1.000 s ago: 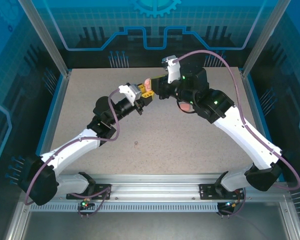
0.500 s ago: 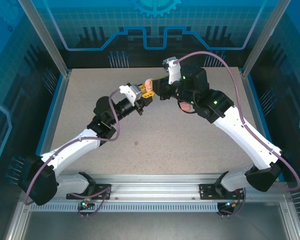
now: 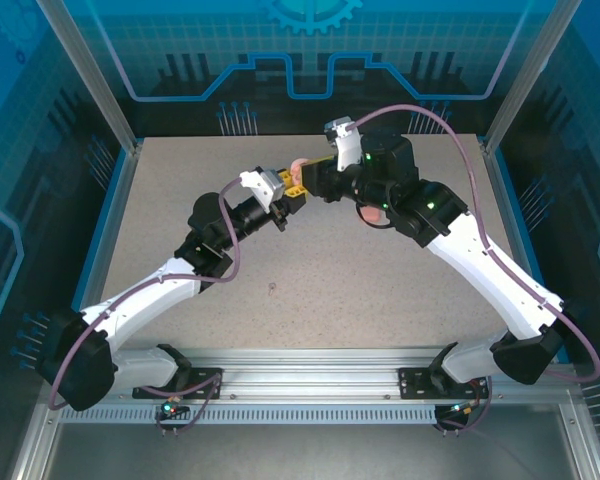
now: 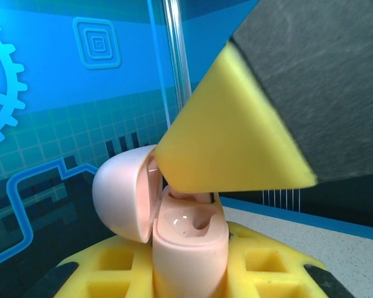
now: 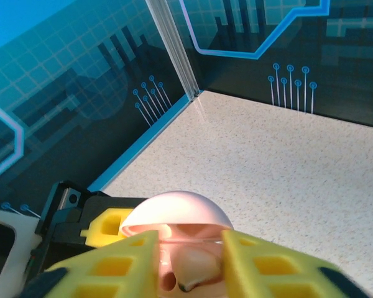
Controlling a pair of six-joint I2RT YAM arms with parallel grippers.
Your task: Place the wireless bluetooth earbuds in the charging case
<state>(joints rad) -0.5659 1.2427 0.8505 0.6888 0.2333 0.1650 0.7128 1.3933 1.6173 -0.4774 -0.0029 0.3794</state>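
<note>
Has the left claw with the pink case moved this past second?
No: the left gripper, shut on the charging case, sits unchanged high above the table.

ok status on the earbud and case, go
Left gripper shut on the charging case, lid open. Right gripper over its mouth, pale earbud between its fingers, grip unclear. Lid tipped back, out of the way.

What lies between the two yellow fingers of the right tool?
In the right wrist view, a pale earbud lies there, resting in the open pink charging case.
</note>
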